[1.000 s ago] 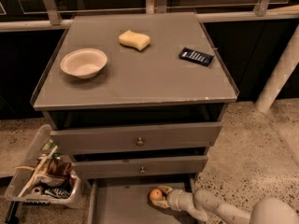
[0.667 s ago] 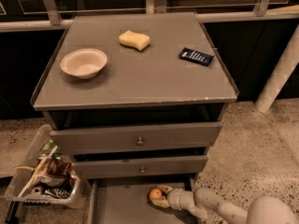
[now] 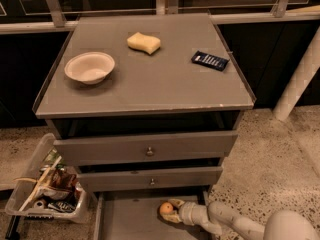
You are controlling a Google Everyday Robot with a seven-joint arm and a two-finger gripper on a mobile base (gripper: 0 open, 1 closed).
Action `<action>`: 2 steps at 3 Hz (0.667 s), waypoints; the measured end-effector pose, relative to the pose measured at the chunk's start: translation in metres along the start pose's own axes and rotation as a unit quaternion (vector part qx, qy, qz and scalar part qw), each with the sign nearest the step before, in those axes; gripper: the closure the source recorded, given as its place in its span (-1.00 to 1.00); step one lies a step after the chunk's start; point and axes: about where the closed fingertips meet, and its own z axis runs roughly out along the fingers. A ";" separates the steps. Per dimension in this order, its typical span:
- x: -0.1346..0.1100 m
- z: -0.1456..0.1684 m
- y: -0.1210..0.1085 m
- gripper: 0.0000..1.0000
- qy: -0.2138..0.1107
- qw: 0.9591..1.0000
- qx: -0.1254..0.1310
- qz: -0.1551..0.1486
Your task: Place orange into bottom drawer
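Little has changed since a second ago: the orange (image 3: 165,208) and the gripper (image 3: 170,211) sit almost exactly where they were, low in the scene at about six o'clock. The gripper's pale fingers (image 3: 175,203) are opening around the orange, one above it and one below, releasing it over the floor of the bottom drawer (image 3: 130,220). That drawer is pulled out from the foot of a grey cabinet, and the orange is toward its right side. The robot's cream-coloured arm (image 3: 222,219) reaches in from five o'clock, running leftward just above the speckled floor (image 3: 270,149). Above the open drawer, the middle drawer (image 3: 190,176) and the top drawer (image 3: 200,144) each show a small round knob at the centre of the front. On the cabinet's flat grey worktop (image 3: 150,86), a white bowl (image 3: 90,66) stands at nine o'clock, a pale yellow wavy sponge (image 3: 144,42) lies at twelve o'clock, and a small dark blue packet (image 3: 210,60) lies at two o'clock; all three are well apart from one another. On the ground at the cabinet's eight o'clock, a clear plastic bin (image 3: 27,206) holds a jumble of wrappers and packets. A white post (image 3: 300,79) leans at three o'clock, beside the cabinet.
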 end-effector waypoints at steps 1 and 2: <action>0.000 0.000 0.000 -0.29 0.000 1.000 0.000 0.000; 0.000 0.000 0.000 -0.75 0.000 1.000 0.000 0.000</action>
